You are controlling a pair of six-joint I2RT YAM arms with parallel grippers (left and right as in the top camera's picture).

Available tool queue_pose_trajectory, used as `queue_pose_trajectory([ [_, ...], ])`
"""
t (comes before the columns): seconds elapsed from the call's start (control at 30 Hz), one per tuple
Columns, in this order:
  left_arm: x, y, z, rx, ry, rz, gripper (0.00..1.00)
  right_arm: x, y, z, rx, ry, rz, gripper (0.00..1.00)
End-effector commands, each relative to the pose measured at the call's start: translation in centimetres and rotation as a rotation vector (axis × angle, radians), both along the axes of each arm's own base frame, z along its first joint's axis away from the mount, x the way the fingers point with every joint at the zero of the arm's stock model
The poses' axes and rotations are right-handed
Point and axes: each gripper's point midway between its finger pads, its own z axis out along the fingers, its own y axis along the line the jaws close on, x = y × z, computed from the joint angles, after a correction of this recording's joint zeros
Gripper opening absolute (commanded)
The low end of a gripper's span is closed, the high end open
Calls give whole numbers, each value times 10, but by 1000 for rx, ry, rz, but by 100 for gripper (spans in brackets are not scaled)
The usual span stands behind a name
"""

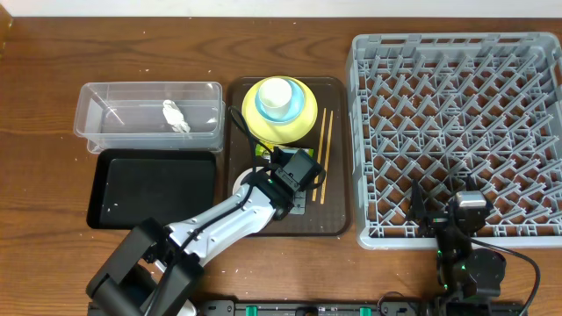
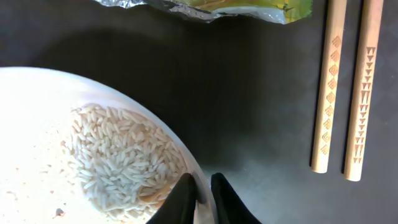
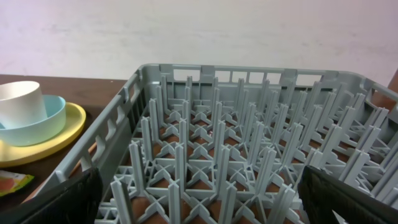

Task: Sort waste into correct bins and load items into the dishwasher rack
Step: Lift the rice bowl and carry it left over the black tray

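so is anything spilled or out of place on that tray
Nothing is spilled. The rice sits heaped inside the white bowl, whose rim the left fingers pinch. The one stray thing is the snack wrapper, lying crumpled on the brown tray beside the bowl; the chopsticks lie neatly parallel.

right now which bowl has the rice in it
The white bowl, its rim pinched by the left pincer; the light blue bowl on the yellow plate holds a white cup.
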Motion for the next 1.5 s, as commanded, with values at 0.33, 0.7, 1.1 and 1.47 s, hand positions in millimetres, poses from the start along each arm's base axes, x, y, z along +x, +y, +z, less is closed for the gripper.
queue_pose_trajectory([
  [0.33, 11, -7, 52, -84, -137, -35, 6, 0, 0, -1, 6, 1, -1, 99],
  [0.7, 27, 56, 125, 57, -407, 97, 6, 0, 0, -1, 6, 1, -1, 99],
  [1.1, 34, 143, 135, 34, -337, 358, 6, 0, 0, -1, 6, 1, -1, 99],
  [1.47, 38, 195, 133, -428, -158, 460, 6, 0, 0, -1, 6, 3, -1, 99],
])
